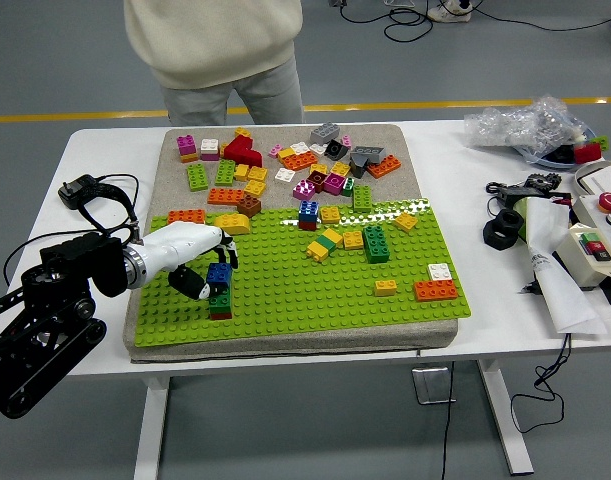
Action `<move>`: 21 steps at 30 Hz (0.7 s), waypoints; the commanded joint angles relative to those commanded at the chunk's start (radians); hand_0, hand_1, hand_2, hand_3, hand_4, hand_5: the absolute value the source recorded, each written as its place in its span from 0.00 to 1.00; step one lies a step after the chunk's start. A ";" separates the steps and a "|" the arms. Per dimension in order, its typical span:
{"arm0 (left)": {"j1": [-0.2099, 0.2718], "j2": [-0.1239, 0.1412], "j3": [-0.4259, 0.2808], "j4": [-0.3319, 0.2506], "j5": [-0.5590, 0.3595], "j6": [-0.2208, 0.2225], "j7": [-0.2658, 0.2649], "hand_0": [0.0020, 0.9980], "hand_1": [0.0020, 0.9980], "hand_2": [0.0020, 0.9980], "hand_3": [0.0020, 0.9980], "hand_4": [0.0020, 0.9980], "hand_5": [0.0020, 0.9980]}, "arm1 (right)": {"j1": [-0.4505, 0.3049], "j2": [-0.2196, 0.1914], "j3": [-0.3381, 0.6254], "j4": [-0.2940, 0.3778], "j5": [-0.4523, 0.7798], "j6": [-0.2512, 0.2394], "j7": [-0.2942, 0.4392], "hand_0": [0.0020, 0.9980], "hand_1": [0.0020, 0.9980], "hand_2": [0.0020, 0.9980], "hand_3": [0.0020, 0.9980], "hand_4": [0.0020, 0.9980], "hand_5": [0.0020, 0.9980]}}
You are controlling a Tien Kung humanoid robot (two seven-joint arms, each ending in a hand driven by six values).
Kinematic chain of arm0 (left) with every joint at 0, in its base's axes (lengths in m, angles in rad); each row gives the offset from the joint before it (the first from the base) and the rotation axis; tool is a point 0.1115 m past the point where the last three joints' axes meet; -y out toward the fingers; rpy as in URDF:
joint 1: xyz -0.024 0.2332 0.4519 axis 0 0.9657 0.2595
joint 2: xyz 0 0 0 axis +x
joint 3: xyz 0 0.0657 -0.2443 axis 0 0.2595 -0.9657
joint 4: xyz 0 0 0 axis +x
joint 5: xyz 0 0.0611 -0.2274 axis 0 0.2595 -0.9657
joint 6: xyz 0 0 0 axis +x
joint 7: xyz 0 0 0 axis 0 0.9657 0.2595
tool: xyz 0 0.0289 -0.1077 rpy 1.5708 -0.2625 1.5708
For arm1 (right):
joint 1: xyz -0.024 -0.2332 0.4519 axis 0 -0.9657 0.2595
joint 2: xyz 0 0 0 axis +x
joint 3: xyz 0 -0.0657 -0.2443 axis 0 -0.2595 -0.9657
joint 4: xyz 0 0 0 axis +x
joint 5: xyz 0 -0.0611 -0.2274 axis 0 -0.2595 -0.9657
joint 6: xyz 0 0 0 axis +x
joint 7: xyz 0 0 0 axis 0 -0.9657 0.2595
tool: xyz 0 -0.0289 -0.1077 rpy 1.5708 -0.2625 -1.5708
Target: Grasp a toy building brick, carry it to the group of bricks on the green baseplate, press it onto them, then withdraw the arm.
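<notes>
My left hand (197, 262) has its fingers clamped on the blue brick (220, 273) sitting atop the small stack (221, 301) near the green baseplate (315, 290)'s front-left corner — if I push off-centre, the studs probably won't seat and the stack could tip.

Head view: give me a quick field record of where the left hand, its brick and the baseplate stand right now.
left hand: over the baseplate's near-left part, fingers closed on the blue brick
blue brick: sitting on top of a green brick
green baseplate: on a grey mat, scattered bricks across it
right hand: not in view
person: standing at far side, hands not visible
</notes>
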 joint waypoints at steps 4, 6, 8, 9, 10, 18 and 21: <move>-0.002 -0.001 -0.002 0.005 -0.003 0.000 0.000 0.81 0.75 0.54 0.59 0.75 0.01 | 0.000 0.000 0.000 0.000 0.001 0.000 0.000 0.77 0.69 0.74 0.77 1.00 0.77; -0.003 -0.002 -0.002 0.008 -0.004 0.000 0.000 0.81 0.75 0.54 0.59 0.75 0.01 | 0.000 0.000 0.000 0.000 0.001 0.000 0.000 0.77 0.69 0.74 0.77 1.00 0.77; -0.003 -0.002 -0.003 0.010 -0.005 0.000 0.000 0.81 0.75 0.55 0.59 0.77 0.02 | 0.000 0.000 0.000 0.000 0.001 0.000 0.000 0.77 0.69 0.74 0.77 1.00 0.77; -0.004 -0.002 -0.003 0.012 -0.005 -0.001 0.000 0.81 0.75 0.55 0.59 0.77 0.02 | 0.000 0.000 -0.001 0.000 0.002 0.000 0.000 0.77 0.69 0.74 0.77 1.00 0.77; -0.004 -0.002 -0.002 0.013 -0.006 -0.003 -0.001 0.81 0.75 0.55 0.59 0.77 0.02 | 0.000 -0.001 -0.001 0.000 0.002 0.000 0.000 0.77 0.69 0.74 0.77 1.00 0.77; -0.005 -0.004 -0.004 0.016 -0.010 -0.002 0.000 0.82 0.76 0.55 0.60 0.77 0.03 | 0.000 -0.001 -0.001 0.000 0.003 0.001 0.000 0.77 0.69 0.74 0.77 1.00 0.77; -0.005 -0.004 -0.005 0.016 -0.011 -0.002 0.001 0.82 0.76 0.56 0.60 0.78 0.04 | 0.000 -0.001 -0.002 0.000 0.004 0.001 0.000 0.77 0.69 0.74 0.77 1.00 0.77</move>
